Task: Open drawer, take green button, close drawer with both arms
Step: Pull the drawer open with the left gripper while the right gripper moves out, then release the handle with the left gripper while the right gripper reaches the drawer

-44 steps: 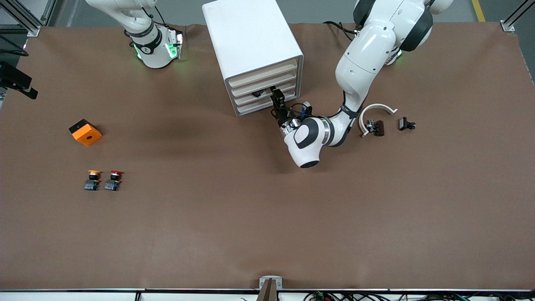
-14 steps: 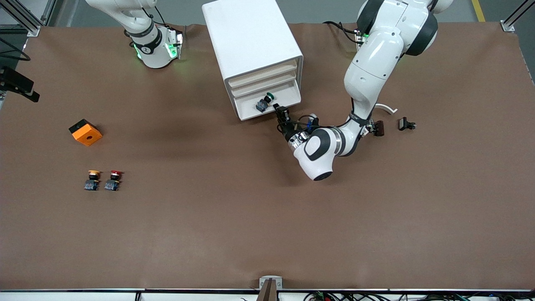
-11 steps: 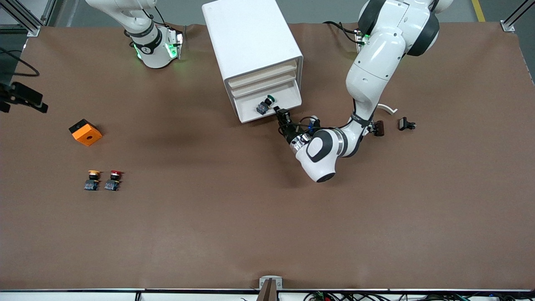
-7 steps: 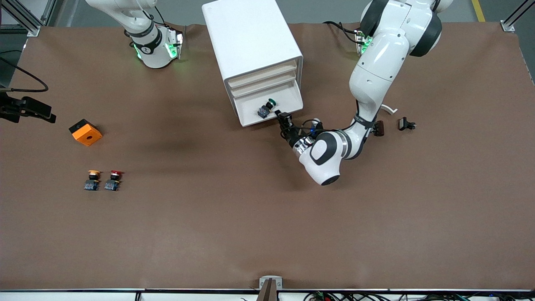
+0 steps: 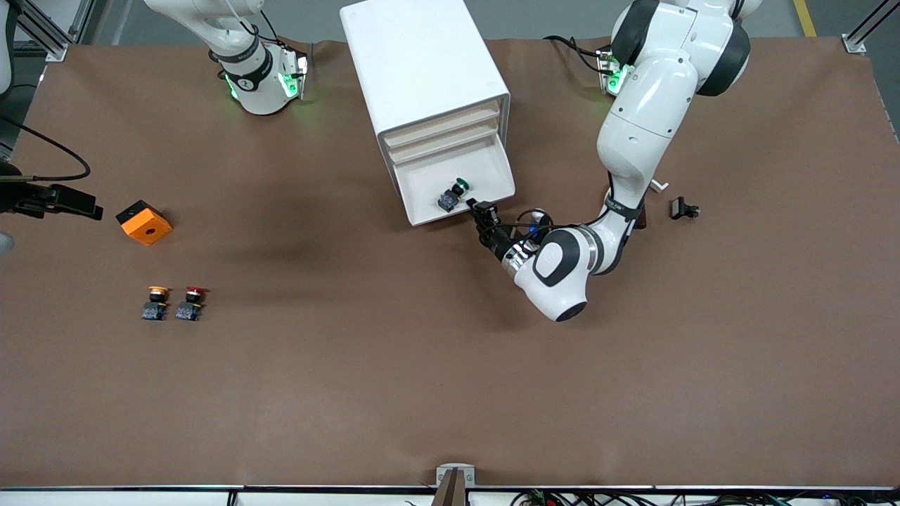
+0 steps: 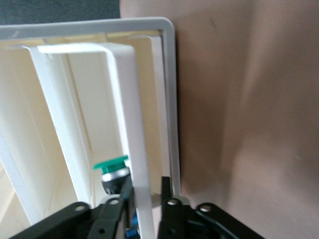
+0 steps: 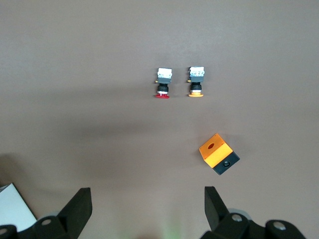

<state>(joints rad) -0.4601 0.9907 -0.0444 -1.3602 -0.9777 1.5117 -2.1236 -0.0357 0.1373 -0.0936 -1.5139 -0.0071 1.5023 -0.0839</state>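
Farther out now, the drawer point(image 5: 455, 184) front between left pincer point(image 5: 484, 211) fingers (grip unclear), half-hiding button point(image 6: 113, 172).

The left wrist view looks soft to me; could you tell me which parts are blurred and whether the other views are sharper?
Left wrist view: the drawer front and green button are close and soft. Front view: evenly lit and sharp, with a soft shadow on the table. Right wrist view: the orange block is crisp.

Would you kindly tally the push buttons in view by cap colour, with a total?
Green-capped button, in the open drawer: 1
Red-capped button, on the table: 1
Yellow-orange-capped button, beside it: 1
Total: 3
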